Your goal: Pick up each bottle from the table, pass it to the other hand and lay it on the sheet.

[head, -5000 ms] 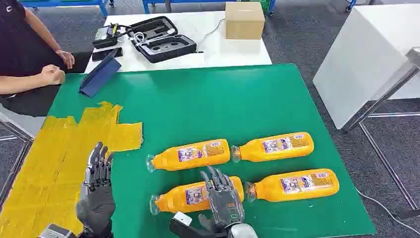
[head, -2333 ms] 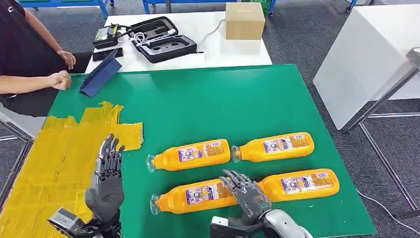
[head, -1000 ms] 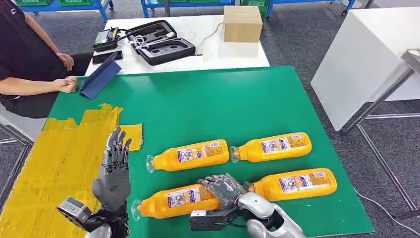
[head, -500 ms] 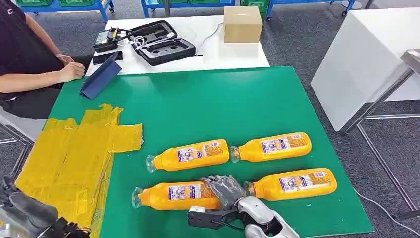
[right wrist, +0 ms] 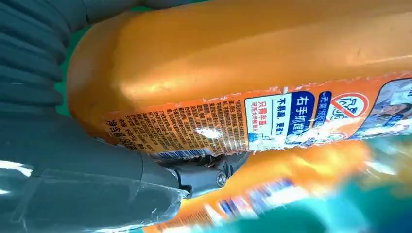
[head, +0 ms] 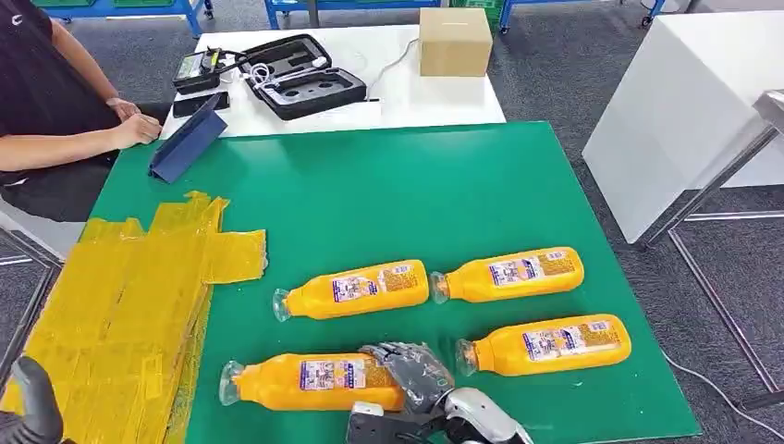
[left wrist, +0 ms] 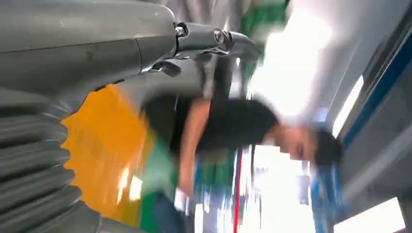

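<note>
The robot's right hand (head: 411, 370) grips the base end of an orange plastic bottle with a printed label (head: 310, 381), its dark fingers (head: 393, 353) wrapped over the bottle's rounded end. This bottle is held on its side just above the green tabletop, near the front edge, its clear cap pointing toward the crinkled yellow sheet (head: 120, 296) that covers the tabletop's left part. In the right wrist view the same bottle (right wrist: 252, 73) sits right against the grey thumb (right wrist: 87, 184), label facing the camera.

Three more orange bottles lie on their sides on the green surface: one (head: 353, 289) just behind the held bottle, one (head: 508, 274) to its right with its cap nearly touching the first one's base, and one (head: 545, 344) beside the right hand.

The left hand (head: 32, 412) shows at the lower left corner over the yellow sheet; the left wrist view is blurred, but the hand is open.

A person (head: 55, 102) sits at the far left, a forearm resting near a blue folded stand (head: 188, 137). A white table behind carries an open black case (head: 296, 74) and a cardboard box (head: 455, 39).
</note>
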`<state>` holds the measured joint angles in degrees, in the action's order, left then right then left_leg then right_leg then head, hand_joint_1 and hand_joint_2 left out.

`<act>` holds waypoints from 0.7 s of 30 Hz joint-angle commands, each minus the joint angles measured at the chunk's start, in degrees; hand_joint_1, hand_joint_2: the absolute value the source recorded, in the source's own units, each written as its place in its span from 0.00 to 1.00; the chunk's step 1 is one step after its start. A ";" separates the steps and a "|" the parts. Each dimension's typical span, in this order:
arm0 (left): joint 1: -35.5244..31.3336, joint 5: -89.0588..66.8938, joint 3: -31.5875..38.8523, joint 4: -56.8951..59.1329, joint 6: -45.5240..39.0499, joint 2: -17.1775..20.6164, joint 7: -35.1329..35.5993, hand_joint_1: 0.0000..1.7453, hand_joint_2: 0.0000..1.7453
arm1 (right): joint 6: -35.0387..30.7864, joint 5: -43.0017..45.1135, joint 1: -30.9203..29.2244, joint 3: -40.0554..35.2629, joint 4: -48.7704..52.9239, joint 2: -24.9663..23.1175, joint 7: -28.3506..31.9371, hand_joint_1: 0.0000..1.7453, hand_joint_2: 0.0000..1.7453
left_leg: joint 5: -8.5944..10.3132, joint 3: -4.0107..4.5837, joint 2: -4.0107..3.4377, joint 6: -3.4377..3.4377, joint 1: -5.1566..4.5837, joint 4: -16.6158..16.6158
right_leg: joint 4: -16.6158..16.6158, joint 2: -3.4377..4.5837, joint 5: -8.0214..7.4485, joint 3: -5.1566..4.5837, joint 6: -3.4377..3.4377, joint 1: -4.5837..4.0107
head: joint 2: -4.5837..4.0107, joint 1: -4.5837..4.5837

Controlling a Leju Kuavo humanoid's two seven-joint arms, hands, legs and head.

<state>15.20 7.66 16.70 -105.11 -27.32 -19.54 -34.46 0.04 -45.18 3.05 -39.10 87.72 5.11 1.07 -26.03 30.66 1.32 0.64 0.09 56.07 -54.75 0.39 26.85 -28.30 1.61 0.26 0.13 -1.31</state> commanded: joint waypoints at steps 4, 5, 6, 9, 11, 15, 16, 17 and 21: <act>-5.17 2.87 3.13 12.37 14.30 -0.46 4.07 0.00 1.00 | -0.12 3.42 4.03 -0.33 15.12 3.39 -1.09 1.00 1.00 | -0.01 -0.01 -0.13 0.00 -0.01 -0.03 | 0.05 0.03 -0.01 0.04 0.01 -0.01 | 0.00 0.00; -5.17 2.87 3.13 12.37 14.30 -0.46 4.07 0.00 1.00 | -0.12 3.42 4.03 -0.33 15.12 3.39 -1.09 1.00 1.00 | 0.00 -0.02 -0.10 0.00 -0.04 -0.04 | 0.04 0.02 0.00 0.05 0.01 0.02 | 0.00 0.02; -4.60 6.21 2.98 12.05 21.06 -0.46 6.80 0.00 1.00 | -1.27 3.44 3.56 -0.33 14.73 3.14 0.50 1.00 1.00 | -0.01 0.01 -0.10 -0.02 0.01 -0.02 | 0.07 -0.02 0.00 0.05 0.00 -0.04 | 0.00 0.00; -4.50 18.09 5.24 20.82 51.87 -0.46 14.57 0.00 1.00 | -1.37 4.25 3.28 0.97 16.79 4.20 3.42 1.00 1.00 | 0.00 -0.02 -0.10 -0.01 -0.02 -0.04 | 0.06 0.01 -0.01 0.04 0.00 0.00 | 0.00 0.02; -3.56 18.21 4.63 22.98 58.24 -0.46 14.16 0.00 1.00 | -1.04 4.42 2.31 3.09 16.90 4.08 5.32 1.00 1.00 | 0.03 -0.13 -0.20 -0.01 -0.06 -0.15 | 0.14 0.08 -0.04 0.11 0.01 0.05 | 0.00 0.00; -1.23 18.69 1.64 21.05 63.77 -0.46 15.57 0.00 1.00 | -0.32 6.97 -0.73 7.29 17.33 2.32 8.53 1.00 1.00 | -0.03 0.03 -0.34 0.00 -0.02 -0.02 | 0.05 0.19 -0.05 -0.02 0.02 0.03 | 0.00 0.00; -1.02 18.90 1.27 21.00 64.50 -0.46 16.05 0.00 1.00 | -0.30 7.17 -1.36 7.66 17.30 2.30 8.57 1.00 1.00 | -0.02 0.03 -0.29 0.00 -0.06 -0.02 | 0.01 0.19 -0.03 -0.03 0.02 0.06 | 0.00 0.00; -0.83 19.56 0.66 21.15 66.34 -0.43 17.00 0.00 1.00 | 0.69 9.48 -2.45 8.49 17.07 2.34 8.88 1.00 1.00 | -0.01 0.05 -0.22 0.00 -0.06 -0.01 | 0.00 0.14 -0.02 -0.04 0.01 0.06 | 0.00 0.02; -1.20 20.35 -1.42 23.28 70.61 0.34 17.95 0.00 1.00 | 2.03 12.29 -5.42 10.24 14.78 2.38 9.64 1.00 1.00 | 0.01 0.08 -0.25 -0.01 0.00 0.01 | 0.04 0.12 -0.07 -0.05 0.01 0.02 | 0.00 0.00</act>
<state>14.28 27.03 18.34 -88.50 38.68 -20.02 -18.01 0.13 -36.69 4.22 -34.14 104.80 7.32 9.44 -26.04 30.73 1.27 0.65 0.07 56.08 -54.75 0.44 26.84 -28.32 1.61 0.31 0.13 -1.31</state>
